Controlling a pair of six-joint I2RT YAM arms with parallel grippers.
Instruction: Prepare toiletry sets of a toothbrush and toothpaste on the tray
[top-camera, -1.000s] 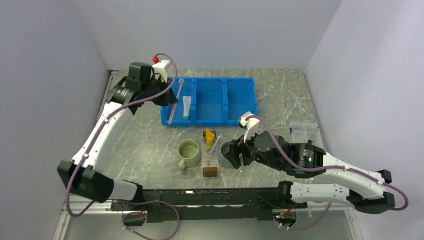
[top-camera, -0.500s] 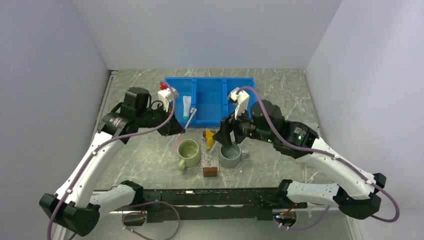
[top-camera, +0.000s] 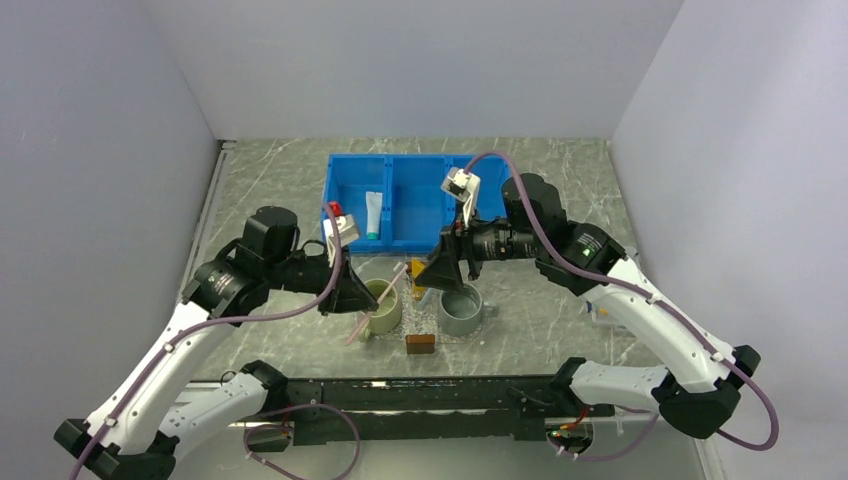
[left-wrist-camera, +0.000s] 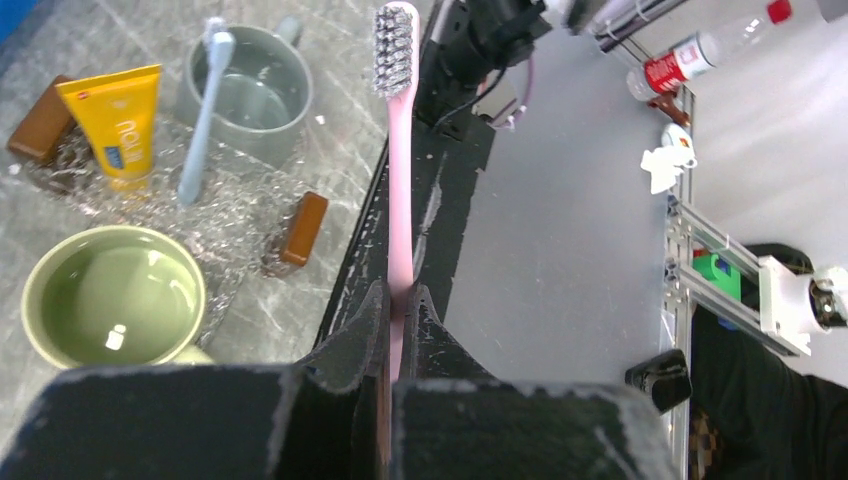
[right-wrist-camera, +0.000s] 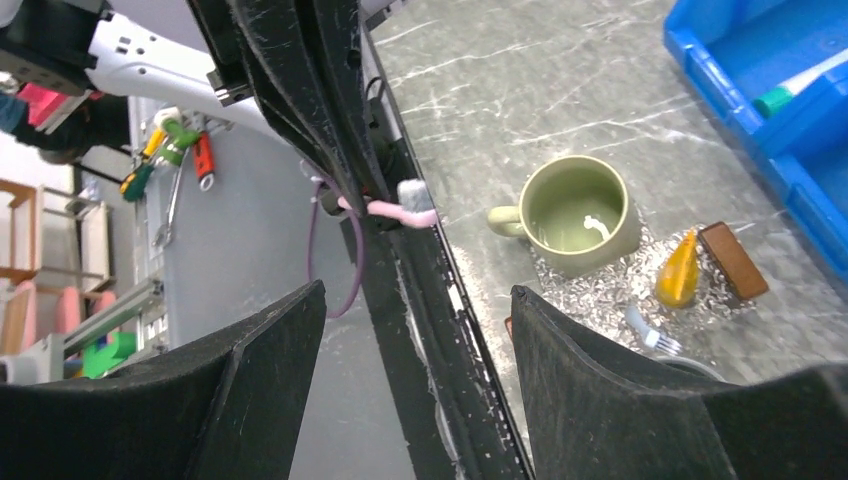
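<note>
Grey marble table (top-camera: 560, 190) between plain white walls, with the blue bin (top-camera: 490, 205) at 12 o'clock and the clear glittery tray (left-wrist-camera: 240, 220) mid-table toward 6. The left gripper (left-wrist-camera: 398, 295) is clamped tight on the pink toothbrush (left-wrist-camera: 400, 150), low on the handle. The bristle end sticks out free, likely so the right gripper can take the brush there. In the top view it hangs at the tray's 9 o'clock side, over the green mug (top-camera: 383, 305). The right gripper (top-camera: 440, 272) has its fingers spread wide and holds nothing. It hovers over the tray's 12 o'clock edge above the yellow toothpaste (left-wrist-camera: 112, 125), probably moving in to take the pink toothbrush from the left gripper. The pale blue toothbrush (left-wrist-camera: 198, 120) is just beside that tube, head toward the grey mug (left-wrist-camera: 255, 95) at 3 o'clock; cannot tell if it rests on the rim. That pair looks like set one. The white toothpaste (top-camera: 373, 213) lies in the bin's left compartment, not yet fetched. A brown block (left-wrist-camera: 303, 228) is at the tray's 6 o'clock edge.
</note>
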